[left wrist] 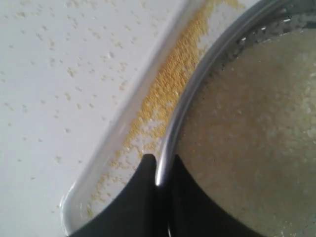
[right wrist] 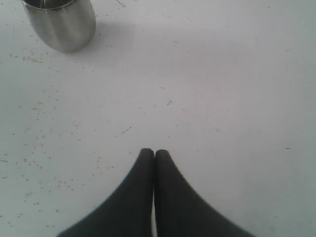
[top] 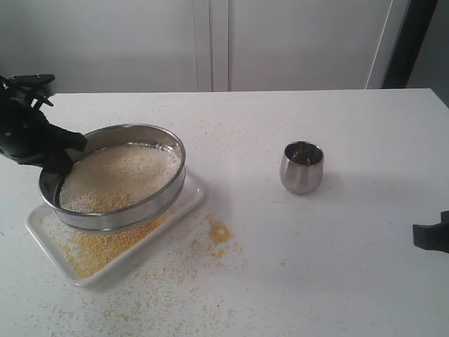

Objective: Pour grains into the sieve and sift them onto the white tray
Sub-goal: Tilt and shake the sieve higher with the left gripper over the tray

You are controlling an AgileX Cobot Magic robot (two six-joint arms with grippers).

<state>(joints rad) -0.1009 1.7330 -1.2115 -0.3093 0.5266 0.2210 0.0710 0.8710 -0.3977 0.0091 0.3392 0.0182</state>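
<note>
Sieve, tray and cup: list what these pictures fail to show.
- Exterior view: white tray's middle, covered by the sieve.
- Exterior view: steel cup's contents, too dark and small.
- Right wrist view: cup's top, cut off by the picture's edge.
- Left wrist view: most of the sieve, outside the frame.

In the exterior view, most of the white tray (top: pixel 188 202) hidden under the sieve (top: pixel 126 214), only its near end and one long side left to see. Left arm (top: pixel 21 133) cut off by the picture's edge. Of the right gripper (top: pixel 433 237), only a dark piece at the opposite edge. Inside of the steel cup (top: pixel 302 168) too dark and small to tell any contents. In the left wrist view, sieve and tray both cut off, single grains (left wrist: pixel 168 89) blurred. In the right wrist view, top of the cup cut off.
</note>
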